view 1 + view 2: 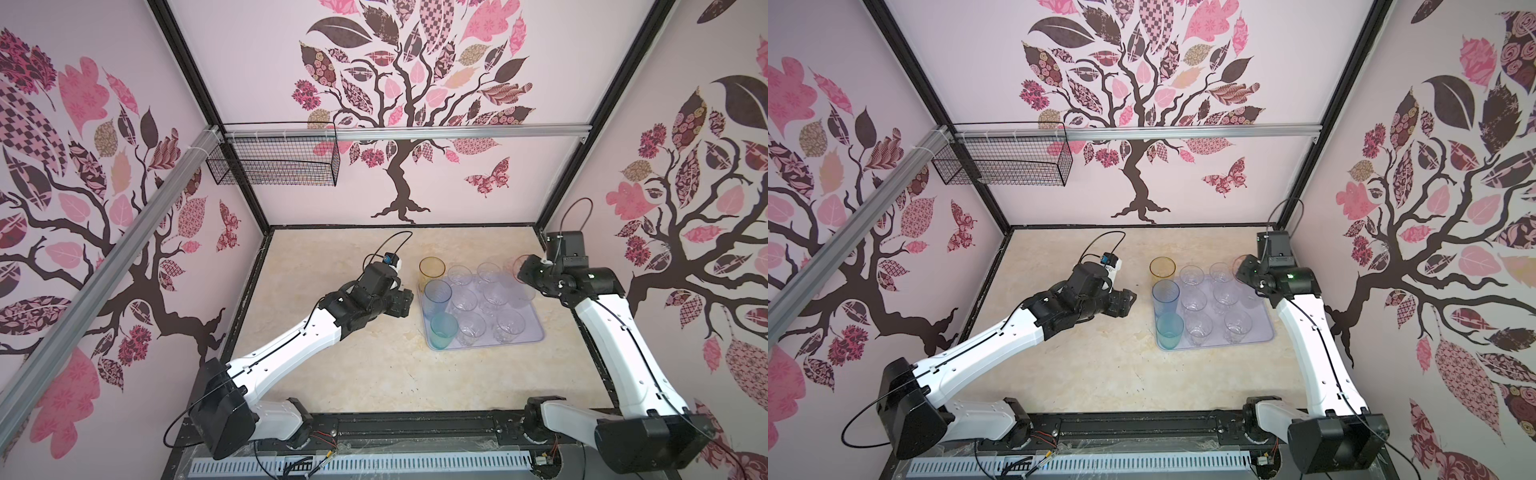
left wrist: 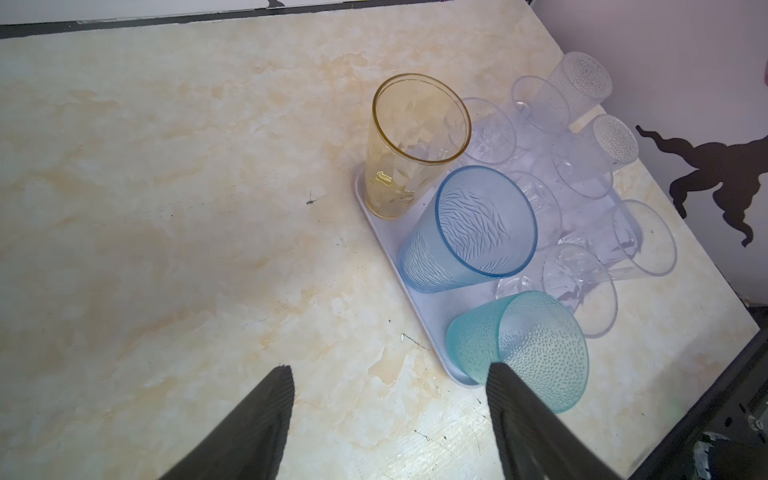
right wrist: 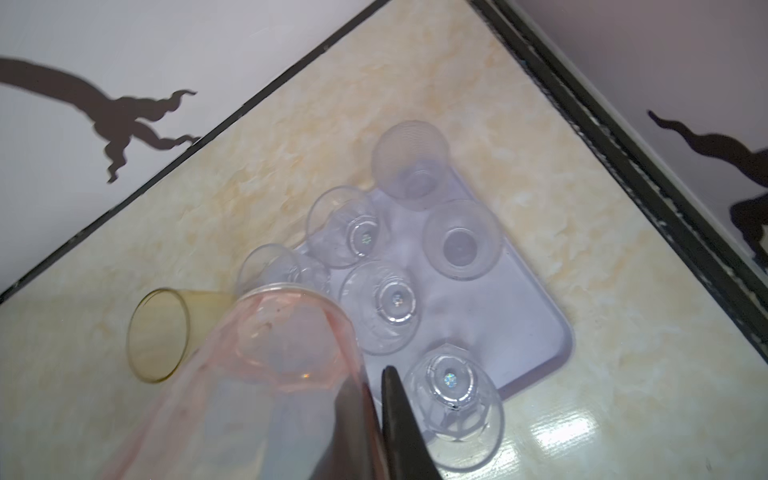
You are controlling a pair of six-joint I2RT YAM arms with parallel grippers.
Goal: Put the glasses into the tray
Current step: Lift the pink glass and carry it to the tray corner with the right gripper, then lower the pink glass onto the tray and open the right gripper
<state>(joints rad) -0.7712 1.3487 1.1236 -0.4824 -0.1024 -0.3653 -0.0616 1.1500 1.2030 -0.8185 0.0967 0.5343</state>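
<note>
Right pincer [image 3: 368,384] is clamped on the wall of the pink glass [image 3: 266,374], one finger inside the rim and one outside, so the glass hangs from a single side. Left pincer [image 2: 386,395] stands wide apart over the table [image 2: 166,208], just beside the tray [image 2: 376,224], and grips nothing.

In a top view the pink glass [image 1: 515,264] shows at the far right of the tray, half hidden by the arm. It seems to be carried above the other glasses, not yet set down.

The near row holds the teal glass [image 1: 444,332] and two clear glasses [image 1: 471,328], then a free corner [image 3: 523,316] at the near right. That looks like the only gap left. The middle row starts with the blue glass [image 1: 437,296] and the far row with the amber glass [image 1: 432,268], both followed by clear ones.

To do this step well, I would bring the pink glass toward the free corner with its base above the neighbouring rims, since a knock could topple a clear glass. A one-wall grip on smooth plastic may let the glass swing or slip, so slow travel suits it. It should be upright before it is lowered straight down. The jaws should part only once the base rests flat inside the rim, and the inner finger should lift out vertically so it does not drag the glass over.
</note>
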